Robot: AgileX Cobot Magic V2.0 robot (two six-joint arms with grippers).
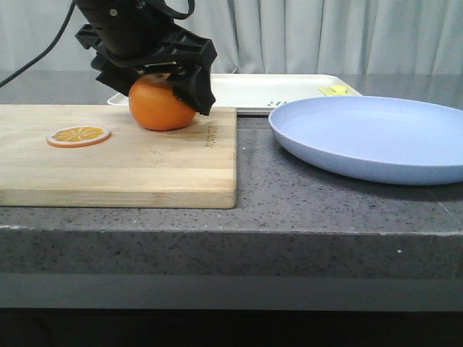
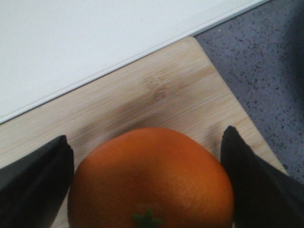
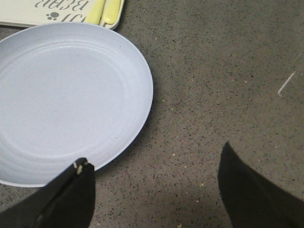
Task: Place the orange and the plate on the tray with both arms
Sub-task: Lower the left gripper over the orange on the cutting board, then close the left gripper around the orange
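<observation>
The orange (image 1: 160, 105) rests at the back of a wooden cutting board (image 1: 116, 166). My left gripper (image 1: 163, 95) is down over it. In the left wrist view the orange (image 2: 152, 175) sits between the two fingers of the gripper (image 2: 147, 185). The jaws are spread wide, close on either side. The lavender-blue plate (image 1: 369, 137) lies on the counter at the right, in front of the cream tray (image 1: 268, 90). My right gripper (image 3: 156, 190) is open and empty above bare counter beside the plate's rim (image 3: 142, 95). It is out of the front view.
A thin orange slice (image 1: 78, 135) lies on the board's left part. Yellow items (image 1: 336, 90) lie at the tray's right end, also in the right wrist view (image 3: 104, 10). The tray's rim (image 2: 71, 42) runs just behind the board (image 2: 166, 90).
</observation>
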